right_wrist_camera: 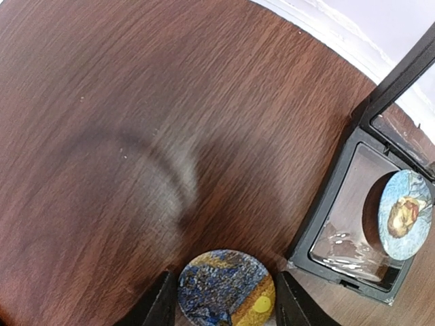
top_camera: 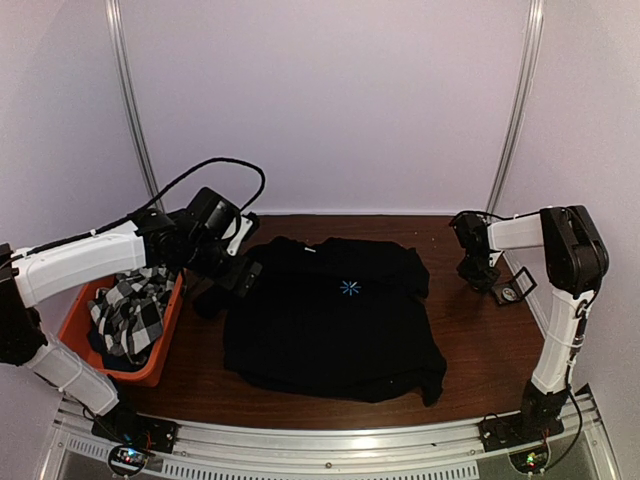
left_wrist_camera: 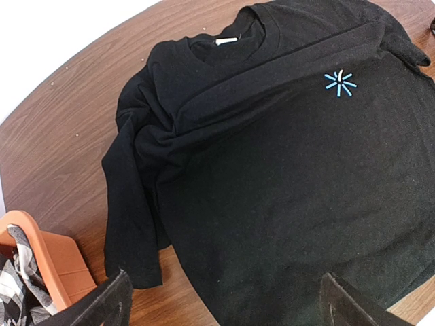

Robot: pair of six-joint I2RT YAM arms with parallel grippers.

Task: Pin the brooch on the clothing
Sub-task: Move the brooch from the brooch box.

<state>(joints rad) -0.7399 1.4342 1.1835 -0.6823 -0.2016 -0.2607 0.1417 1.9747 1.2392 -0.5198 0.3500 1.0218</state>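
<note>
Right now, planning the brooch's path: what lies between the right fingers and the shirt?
Only bare table lies between the right fingers and the shirt; the top view shows it.

— Did we see the whole brooch (right_wrist_camera: 228, 288)?
— No, the bottom edge cut it off; we couldn't tell whether the right jaws touched it.
— And from above?
— Too small. The case (right_wrist_camera: 333, 197) ran off the edge too.
</note>
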